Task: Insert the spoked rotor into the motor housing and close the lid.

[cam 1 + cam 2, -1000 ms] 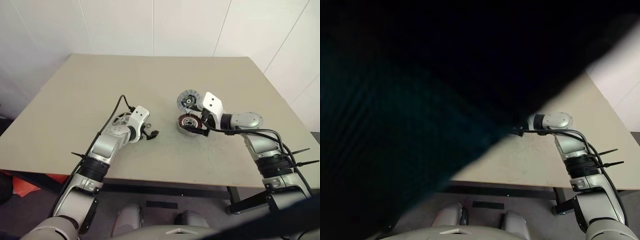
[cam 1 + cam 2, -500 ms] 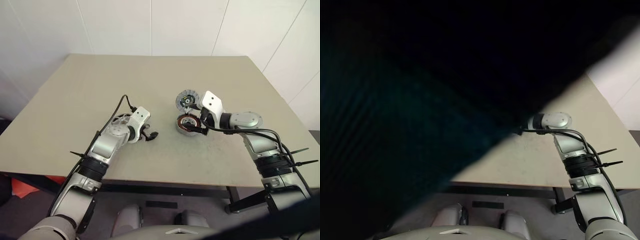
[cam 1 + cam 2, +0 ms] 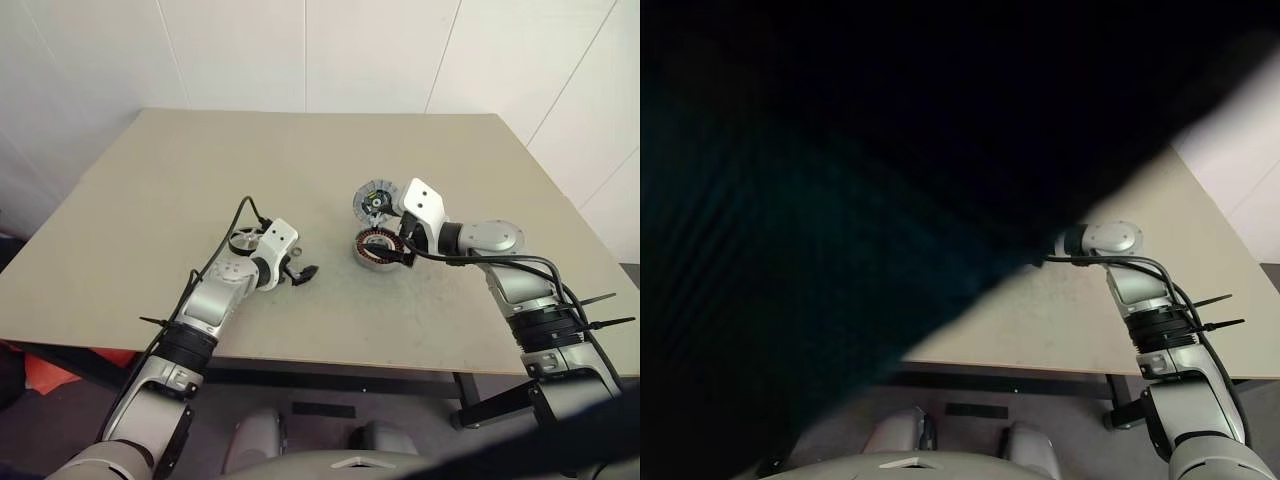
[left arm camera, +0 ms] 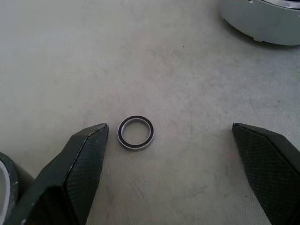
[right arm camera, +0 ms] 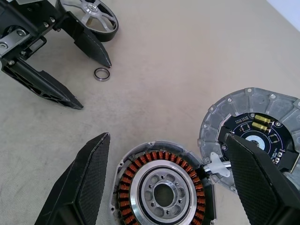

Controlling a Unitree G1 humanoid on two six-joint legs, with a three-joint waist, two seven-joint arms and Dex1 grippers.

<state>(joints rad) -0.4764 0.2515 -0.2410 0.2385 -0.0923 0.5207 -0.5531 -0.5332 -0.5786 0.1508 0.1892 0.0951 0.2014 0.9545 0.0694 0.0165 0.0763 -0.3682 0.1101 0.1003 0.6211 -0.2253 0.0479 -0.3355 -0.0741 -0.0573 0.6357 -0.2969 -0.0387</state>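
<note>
Now my left gripper hangs low over the table with its fingers spread wide and holding nothing; a small metal ring lies flat on the surface between them, just beside one fingertip, and I cannot quite tell whether that tip touches it. Behind this hand, the spoked rotor lies on the table, free of any grip. My right gripper is likewise wide open and empty, its two fingers standing to either side of the motor housing without visibly pressing on it. That housing sits on the table near the middle, its ring of copper windings and pale centre bore facing up. Its lid is swung open beside it, inner face showing a dark hub with yellow marks, joined at the housing's edge by a small pale hinge piece.
</note>
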